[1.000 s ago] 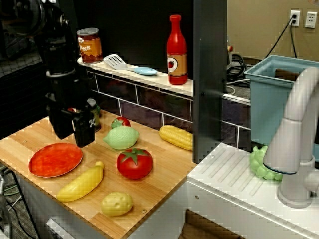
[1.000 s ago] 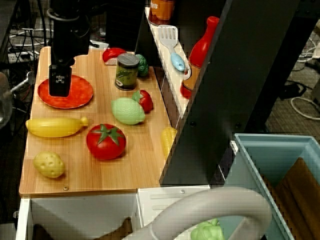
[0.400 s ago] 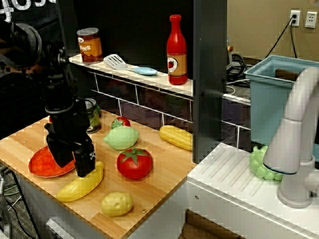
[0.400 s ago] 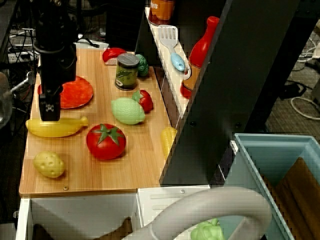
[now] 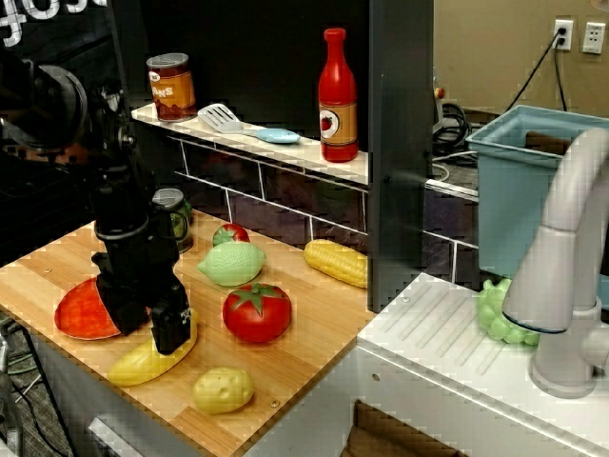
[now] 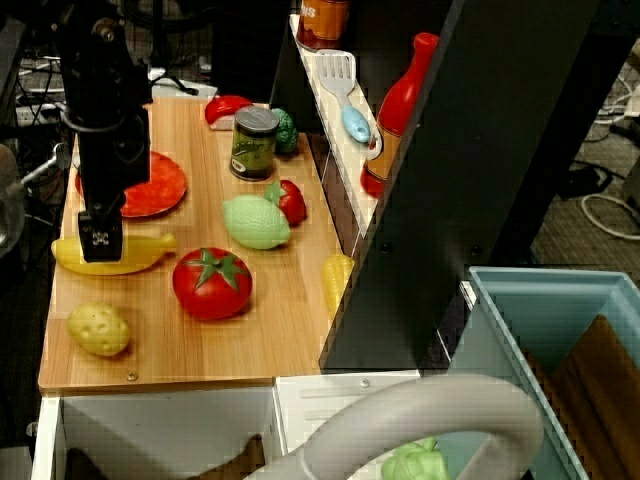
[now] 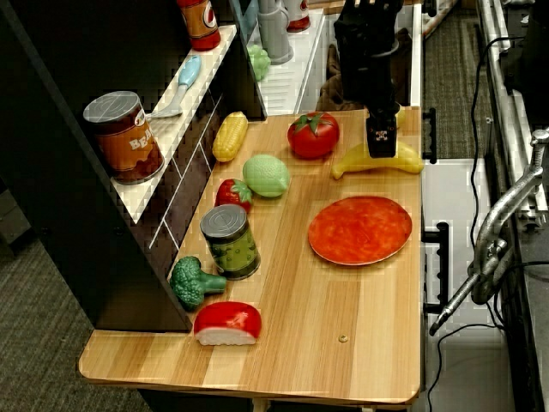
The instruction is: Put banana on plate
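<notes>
The yellow banana [image 5: 133,365] lies on the wooden board near its front edge, just right of the red-orange plate [image 5: 81,312]. It also shows in the overhead view [image 6: 142,252] and the side view [image 7: 350,163]. My black gripper [image 5: 150,335] is down over the banana's middle. Its fingers stand apart on either side of the banana, and it looks open. In the overhead view the gripper [image 6: 100,245] hides the banana's middle and the plate [image 6: 155,185] lies just behind. In the side view the gripper [image 7: 382,146] is on the banana and the plate [image 7: 360,229] is bare.
A red tomato [image 5: 257,312], a yellow potato [image 5: 224,388], a green lemon [image 5: 231,264], a strawberry [image 5: 230,233], a corn cob [image 5: 335,262] and a can [image 5: 171,214] share the board. Broccoli [image 7: 190,281] sits at the far end. A shelf holds a ketchup bottle [image 5: 338,95].
My gripper has moved from above the plate's back edge toward the board's front and come down over the banana. The banana and the plate have not moved.
</notes>
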You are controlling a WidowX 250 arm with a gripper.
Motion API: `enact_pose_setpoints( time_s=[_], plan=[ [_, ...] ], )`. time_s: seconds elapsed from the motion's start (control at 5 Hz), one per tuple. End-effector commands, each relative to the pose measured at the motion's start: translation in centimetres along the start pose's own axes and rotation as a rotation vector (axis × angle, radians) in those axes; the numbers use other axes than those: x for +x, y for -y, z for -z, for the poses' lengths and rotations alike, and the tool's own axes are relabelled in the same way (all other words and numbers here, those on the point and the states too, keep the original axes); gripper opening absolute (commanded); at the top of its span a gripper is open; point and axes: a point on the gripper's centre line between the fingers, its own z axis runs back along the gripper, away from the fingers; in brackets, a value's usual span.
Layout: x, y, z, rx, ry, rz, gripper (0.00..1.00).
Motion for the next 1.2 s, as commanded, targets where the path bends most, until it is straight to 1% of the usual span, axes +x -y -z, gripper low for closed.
enact_pose_setpoints(
  time_s=[0.0, 0.2, 0.4, 0.6, 0.8, 1.0],
  plan=[
    [0.3, -0.6, 1.5, 0.029, 0.026, -0.016, 1.0],
    [0.4, -0.9, 2.0, 0.035, 0.022, -0.021, 1.0],
    [0.7, -1.1, 2.3, 0.029, 0.004, -0.03, 0.0],
    [1.0, -1.3, 1.6, 0.014, -0.002, -0.039, 0.0],
    [1.2, -1.9, 0.5, 0.0, -0.02, -0.031, 0.0],
    [1.2, -3.2, -2.6, -0.031, -0.037, 0.016, 0.0]
  ],
)
